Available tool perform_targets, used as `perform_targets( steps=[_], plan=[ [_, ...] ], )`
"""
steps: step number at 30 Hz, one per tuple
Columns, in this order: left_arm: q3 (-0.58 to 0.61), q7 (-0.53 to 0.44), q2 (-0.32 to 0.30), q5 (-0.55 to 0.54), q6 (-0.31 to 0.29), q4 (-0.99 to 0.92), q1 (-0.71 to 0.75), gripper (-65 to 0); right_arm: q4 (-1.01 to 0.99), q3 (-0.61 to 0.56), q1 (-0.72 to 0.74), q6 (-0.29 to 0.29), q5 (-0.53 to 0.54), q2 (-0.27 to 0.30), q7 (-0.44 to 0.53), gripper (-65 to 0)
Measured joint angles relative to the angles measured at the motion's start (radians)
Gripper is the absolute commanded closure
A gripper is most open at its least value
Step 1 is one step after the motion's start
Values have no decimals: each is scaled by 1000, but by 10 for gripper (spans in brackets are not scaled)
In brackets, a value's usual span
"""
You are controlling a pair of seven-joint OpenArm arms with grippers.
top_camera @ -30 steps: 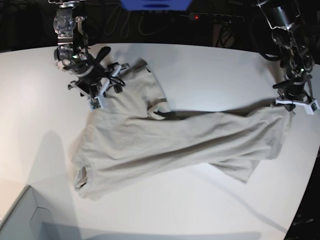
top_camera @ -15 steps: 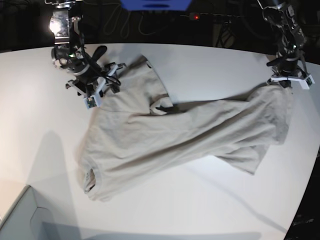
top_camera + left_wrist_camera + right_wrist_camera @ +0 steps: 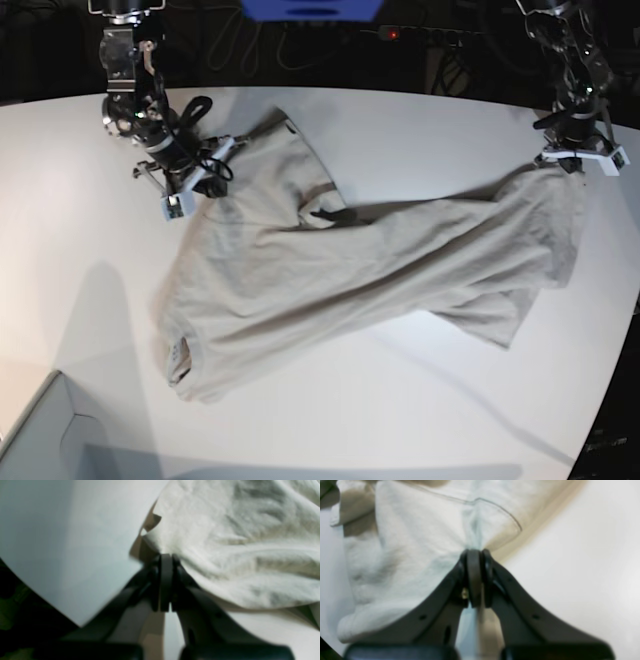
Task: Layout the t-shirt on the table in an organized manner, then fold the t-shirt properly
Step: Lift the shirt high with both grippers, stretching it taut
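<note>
Gripping t-shirt [image 3: 350,270] edges, both tools, table [image 3: 420,130] bare around

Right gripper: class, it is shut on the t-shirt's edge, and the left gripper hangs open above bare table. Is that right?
Not quite. The left gripper is also shut on the t-shirt, as the left wrist view shows. The right gripper is indeed shut on the cloth's edge.

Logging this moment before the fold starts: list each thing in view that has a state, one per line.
t-shirt: crumpled, stretched diagonally on the table, pinched at two edges, not folded.
left pincer: shut on the t-shirt's edge.
right pincer: shut on the t-shirt near a seam.
table: white, bearing the shirt.
</note>
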Motion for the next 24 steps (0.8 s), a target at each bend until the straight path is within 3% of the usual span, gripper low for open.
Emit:
perform_targets(
  steps=[9,13,15,19,22,24],
  plan=[
    [47,60,11,12,11,174,14,0,235,121,-116,19,-85,-16,-145,0],
    [45,60,5,10,8,306,14,0,362,183,-82,19,-68,-17,-114,0],
    [45,104,6,12,7,362,14,0,429,212,-89,27,-66,-18,-105,0],
    [35,192,24,14,10,475,16,0,523,309,-99,196,-77,-44,-137,0],
    [40,233,31,12,10,550,39,0,589,360,-81,253,-76,-70,-135,0],
    [45,225,35,6,2,607,68,0,611,397,-69,255,-69,-80,-119,0]
  ],
)
